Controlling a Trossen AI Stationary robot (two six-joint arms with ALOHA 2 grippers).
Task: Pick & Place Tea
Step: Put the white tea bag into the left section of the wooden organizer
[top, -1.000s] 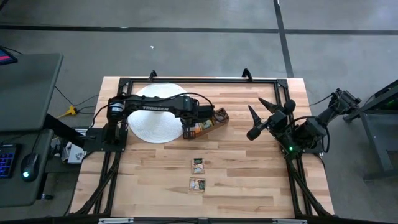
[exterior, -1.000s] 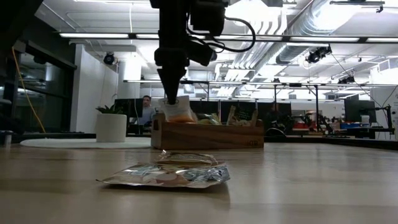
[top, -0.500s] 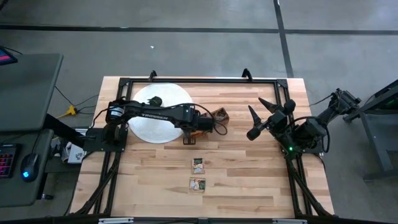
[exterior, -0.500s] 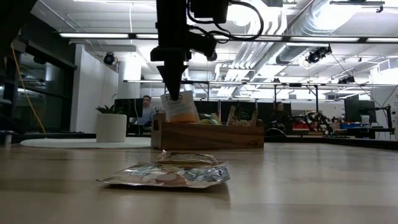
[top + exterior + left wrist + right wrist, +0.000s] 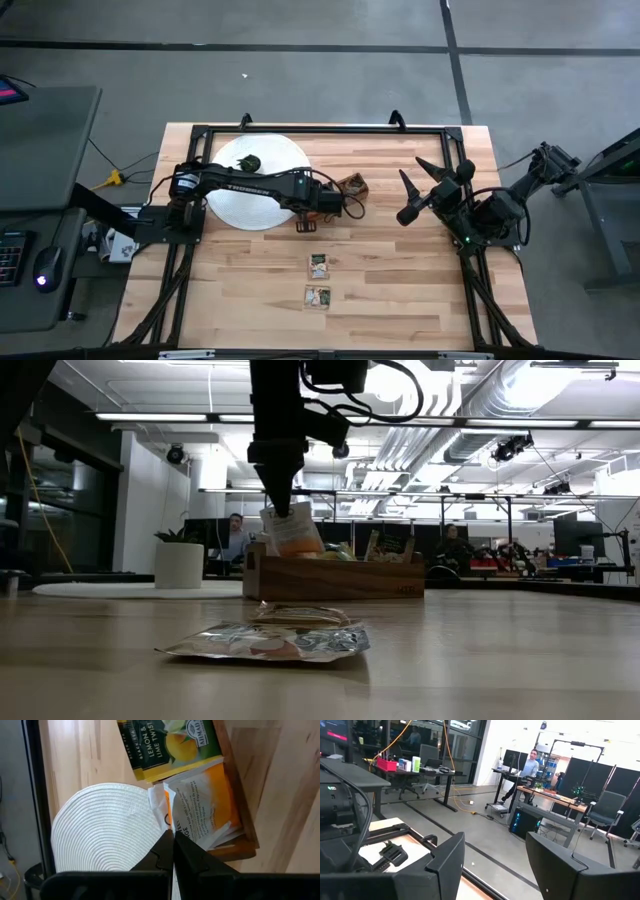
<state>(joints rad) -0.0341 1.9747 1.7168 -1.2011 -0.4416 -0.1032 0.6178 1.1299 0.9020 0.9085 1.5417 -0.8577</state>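
My left gripper (image 5: 283, 508) hangs over the left end of the long wooden box (image 5: 335, 576) and is shut on an orange-and-white tea sachet (image 5: 292, 532). More orange-and-white sachets (image 5: 202, 810) and green-and-yellow ones (image 5: 167, 742) lie in the box (image 5: 239, 795). Two sachets (image 5: 319, 265) (image 5: 318, 296) lie flat on the table nearer the near edge and show up close in the low view (image 5: 265, 642). My right gripper (image 5: 420, 178) waits open, raised over the table's right side, touching nothing. My left gripper pinches the orange-and-white sachet by its top edge (image 5: 284, 516) between the two fingers, coming from above and pointing down. The sachet hangs below the fingertips, slightly tilted, its lower edge (image 5: 300, 553) about level with the box's rim. The wrist view shows it edge-on (image 5: 167, 812).
The large white round disc (image 5: 270, 150) with a potted plant on it lies left of the box, partly under my left arm. A black frame (image 5: 300, 129) runs along the table's edges. Bare wood lies around the two loose sachets.
My left gripper, shut the whole time, has risen a little over the box's left end and drawn back slightly toward the near edge. The orange-and-white sachet has come up with it out of the box and now hangs a bit tilted. The potted plant on the disc has come into sight.
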